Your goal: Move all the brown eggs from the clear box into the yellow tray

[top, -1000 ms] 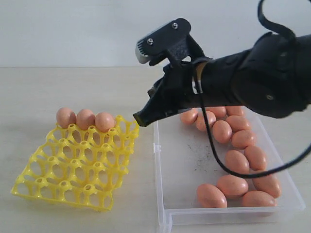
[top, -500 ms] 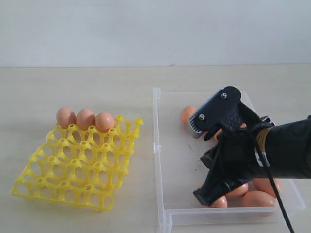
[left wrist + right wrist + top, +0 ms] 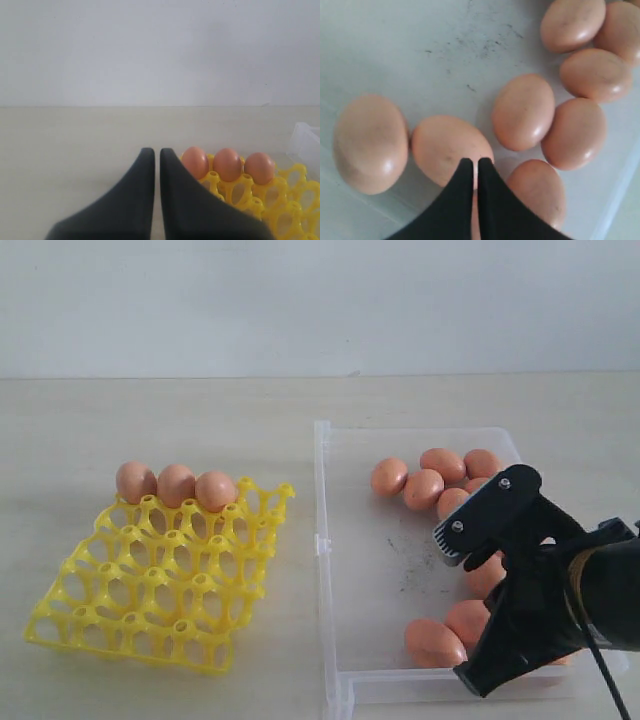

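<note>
Yellow plastic to one side, clear plastic to the other, and we're early in this one: three brown eggs [image 3: 176, 484] sit in the far row of the yellow tray [image 3: 150, 585], every other cell we can see open. The rest lie in the clear box [image 3: 370, 570], one bunch at its far end, another at the near end, partly hidden behind the arm [image 3: 600, 590].

The right hand [image 3: 475, 162] hangs close over that near bunch, fingers pressed together on nothing, tips above the seam between two eggs lying side by side. The left hand [image 3: 154, 152], fingers also together and empty, waits well short of the tray's filled row, over the pale worktop [image 3: 60, 150].

We read this as the right hand drawing back, no egg taken yet. Next, we reckon: move the hand out of view, still shut, leaving every egg in the box. They're packed close, so a finger may nudge a neighbour rolling; the outermost egg [image 3: 370, 145], bare floor on one side, looks the easier choice. For a later pick, a gentle squeeze, a lift over the box wall, across to a free cell.
</note>
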You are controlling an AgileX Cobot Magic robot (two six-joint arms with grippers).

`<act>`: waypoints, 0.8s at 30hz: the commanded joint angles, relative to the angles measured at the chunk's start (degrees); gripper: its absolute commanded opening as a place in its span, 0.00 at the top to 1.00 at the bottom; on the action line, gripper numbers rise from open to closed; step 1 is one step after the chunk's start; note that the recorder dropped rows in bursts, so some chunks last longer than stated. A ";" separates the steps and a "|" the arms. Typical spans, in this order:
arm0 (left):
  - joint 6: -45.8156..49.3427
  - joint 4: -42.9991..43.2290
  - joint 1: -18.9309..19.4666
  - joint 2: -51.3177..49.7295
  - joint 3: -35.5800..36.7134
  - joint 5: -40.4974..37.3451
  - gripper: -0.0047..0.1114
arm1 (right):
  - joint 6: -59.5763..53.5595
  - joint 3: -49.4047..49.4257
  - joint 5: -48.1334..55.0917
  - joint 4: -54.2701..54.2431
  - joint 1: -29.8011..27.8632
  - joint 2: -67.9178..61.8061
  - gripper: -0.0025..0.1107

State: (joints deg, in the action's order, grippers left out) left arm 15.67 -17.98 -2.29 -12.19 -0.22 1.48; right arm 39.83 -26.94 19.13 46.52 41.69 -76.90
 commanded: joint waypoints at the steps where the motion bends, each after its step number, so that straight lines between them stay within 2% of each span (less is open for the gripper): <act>1: 0.30 -0.30 -0.29 -0.18 0.22 0.54 0.93 | 23.37 4.16 0.65 20.53 -0.02 3.65 0.98; 9: 0.30 -0.30 -0.29 -0.18 0.22 0.67 0.93 | 63.85 13.89 5.12 53.43 -0.02 18.03 0.98; 16: 0.30 -0.30 -0.29 -0.18 0.22 0.67 0.93 | 69.77 17.55 9.52 53.43 0.10 35.58 0.98; 21: 0.30 -0.30 -0.29 -0.18 0.22 0.67 0.93 | 76.27 17.31 8.79 53.43 0.10 48.53 0.98; 24: 0.30 -0.30 -0.29 -0.18 0.22 0.56 0.93 | 78.84 15.90 4.98 53.43 0.10 57.05 0.98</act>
State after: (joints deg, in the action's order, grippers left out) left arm 15.67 -17.98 -2.29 -12.19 -0.22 1.48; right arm 116.07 -9.71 26.74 99.41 41.69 -26.02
